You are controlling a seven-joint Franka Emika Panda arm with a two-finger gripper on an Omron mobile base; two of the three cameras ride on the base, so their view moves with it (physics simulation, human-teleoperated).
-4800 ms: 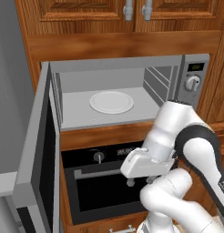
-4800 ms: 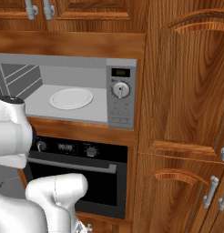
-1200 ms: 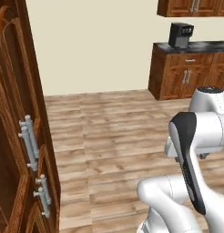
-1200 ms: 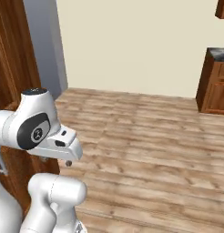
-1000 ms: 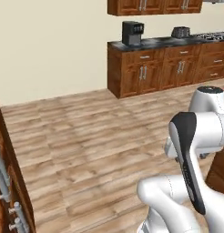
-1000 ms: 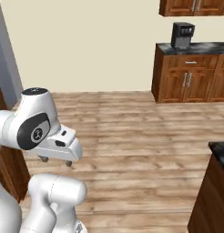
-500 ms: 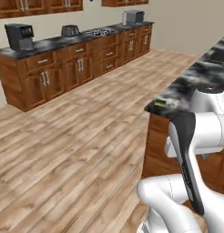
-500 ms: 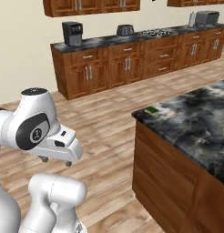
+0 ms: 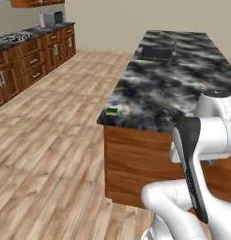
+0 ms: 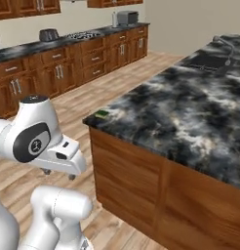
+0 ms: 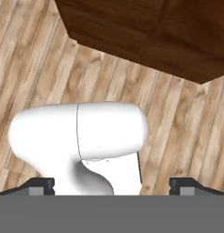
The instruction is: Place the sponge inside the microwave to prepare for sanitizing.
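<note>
The sponge (image 9: 110, 111), a small yellow block with a green top, lies on the near corner of the dark marble island (image 9: 173, 79). In the right base view, the sponge (image 10: 102, 114) sits at that same corner of the island (image 10: 190, 112). My gripper (image 10: 58, 174) hangs tucked close to the arm, low over the wooden floor, left of the island and well below the sponge. In the hand view the gripper (image 11: 113, 184) points down at the floor, its fingertips (image 11: 41, 184) wide apart and open with nothing between them. The microwave is out of view.
A sink (image 9: 157, 52) with a faucet is set in the island's far end. Dark-topped wooden cabinets (image 10: 68, 58) run along the far wall, carrying a silver boxy appliance (image 10: 126, 18). Wooden floor (image 9: 51, 140) stretches between them and the island's wooden side (image 10: 136, 180).
The whole picture has swung: the base turned and drove from the tall cabinets past open floor to the island. The arm has shifted into a different folded pose, gripper still open.
</note>
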